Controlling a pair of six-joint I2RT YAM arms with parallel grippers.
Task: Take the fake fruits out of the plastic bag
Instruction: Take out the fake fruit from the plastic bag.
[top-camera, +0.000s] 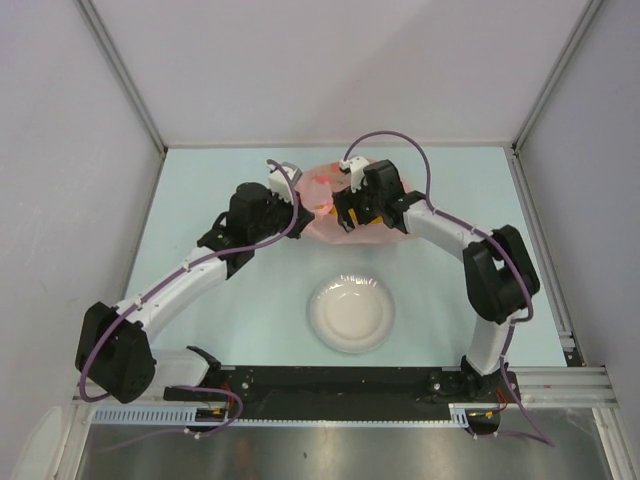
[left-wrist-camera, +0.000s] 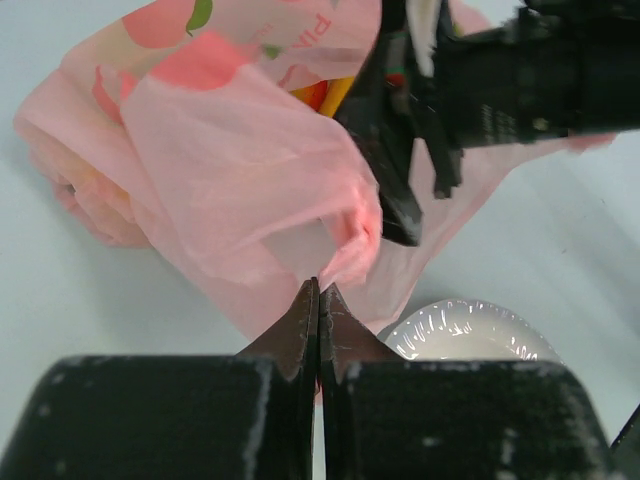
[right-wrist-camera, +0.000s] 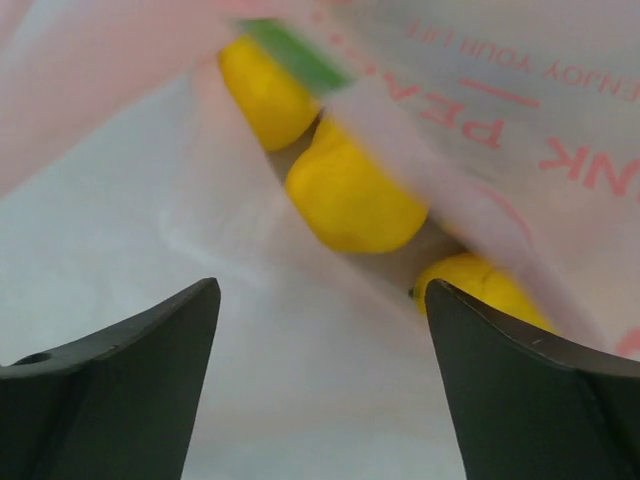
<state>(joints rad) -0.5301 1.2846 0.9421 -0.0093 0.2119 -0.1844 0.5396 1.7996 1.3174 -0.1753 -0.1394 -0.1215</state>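
Note:
The pink plastic bag (top-camera: 325, 190) lies at the table's far middle and fills the left wrist view (left-wrist-camera: 230, 150). My left gripper (left-wrist-camera: 319, 290) is shut on a fold of the bag's film at its near edge and holds it up. My right gripper (right-wrist-camera: 320, 300) is open with its fingers inside the bag's mouth (right-wrist-camera: 500, 110). Three yellow fruits lie just ahead of it: one at the top (right-wrist-camera: 265, 95), one in the middle (right-wrist-camera: 350, 200) and one by the right finger (right-wrist-camera: 480, 285). A green piece (right-wrist-camera: 295, 55) shows beside the top one. Other fruits are hidden.
A small white round plate (top-camera: 350, 312) sits on the table nearer the arm bases; it also shows in the left wrist view (left-wrist-camera: 470, 332). Grey walls enclose the table at the left, back and right.

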